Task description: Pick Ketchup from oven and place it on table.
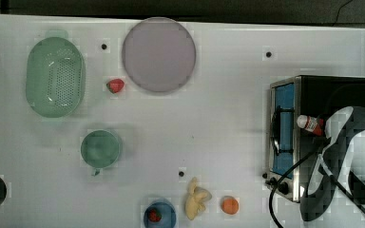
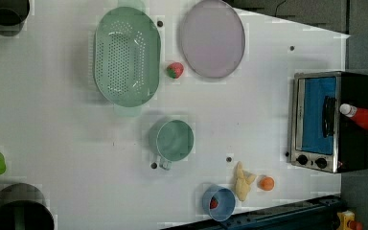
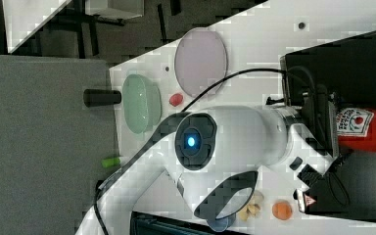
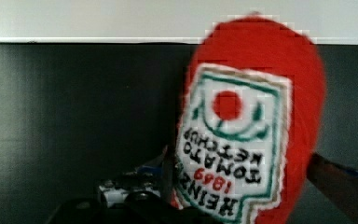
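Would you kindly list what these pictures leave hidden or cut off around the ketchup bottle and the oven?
- Slim red plastic ketchup bottle: in the top view, the white robot arm covers its base.
- Left view: the picture's right edge crops the bottle's base.
- Boxy black-topped toaster oven: the bluish glass door reveals nothing inside.
- Tool: the wrist view does not settle contact with the bottle.

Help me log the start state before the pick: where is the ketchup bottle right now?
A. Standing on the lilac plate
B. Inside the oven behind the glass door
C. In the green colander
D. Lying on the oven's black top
D: the ketchup bottle lies on its side across the black top of the oven, white cap toward the glass door, which is shut.
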